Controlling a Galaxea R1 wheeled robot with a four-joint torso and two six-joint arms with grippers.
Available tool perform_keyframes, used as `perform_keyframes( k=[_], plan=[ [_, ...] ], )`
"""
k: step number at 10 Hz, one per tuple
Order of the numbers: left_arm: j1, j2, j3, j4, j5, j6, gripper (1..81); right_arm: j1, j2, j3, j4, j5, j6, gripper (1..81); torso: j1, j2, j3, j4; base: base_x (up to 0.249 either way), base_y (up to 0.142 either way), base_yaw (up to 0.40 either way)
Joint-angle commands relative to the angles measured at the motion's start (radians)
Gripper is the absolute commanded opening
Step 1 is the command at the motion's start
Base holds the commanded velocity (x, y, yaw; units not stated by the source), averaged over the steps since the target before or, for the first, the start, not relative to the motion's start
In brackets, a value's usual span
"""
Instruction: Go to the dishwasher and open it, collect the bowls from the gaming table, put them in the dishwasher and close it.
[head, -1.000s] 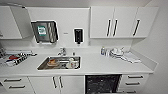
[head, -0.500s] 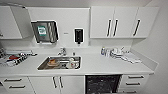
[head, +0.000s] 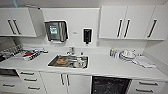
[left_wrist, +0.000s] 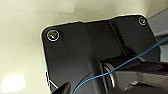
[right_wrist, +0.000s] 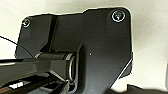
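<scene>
sink (head: 68, 61) in white counter (head: 105, 65) | towel dispenser (head: 56, 31) on wall | white dishes (head: 127, 55) right of sink

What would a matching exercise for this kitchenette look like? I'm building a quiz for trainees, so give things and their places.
Things:
1. sink
2. dishwasher
3. soap dispenser
4. stack of white dishes

Places:
A. on the wall above the counter
B. on the counter, right of the sink
C. under the counter, dark inside
D. set into the counter, holding dishes

Pairs: 1-D, 2-C, 3-A, 4-B
</scene>
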Motion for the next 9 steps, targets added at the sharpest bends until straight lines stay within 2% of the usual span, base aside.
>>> perform_keyframes(
  k=[1,3,6,9],
  plan=[
    [-0.044,-0.003,-0.005,0.013,0.041,0.008,81.1,0.038,0.001,0.002,0.006,-0.056,-0.003,81.1,0.0,0.0,0.0,0.0,0.0,0.0,0.362],
    [-0.044,-0.002,-0.005,0.024,0.041,0.01,81.1,0.036,0.002,0.003,0.006,-0.056,-0.003,81.1,0.0,0.0,0.0,0.0,0.0,0.0,0.363],
    [-0.044,-0.006,-0.005,0.027,0.037,0.053,81.1,0.032,0.004,0.005,0.001,-0.057,-0.006,81.1,0.0,0.0,0.0,0.0,0.0,0.0,0.366],
    [-0.047,-0.012,-0.007,0.02,0.02,0.051,81.1,0.027,0.007,0.0,0.004,-0.057,-0.004,81.1,0.0,0.0,0.0,0.0,0.0,0.0,0.367]
  ],
)
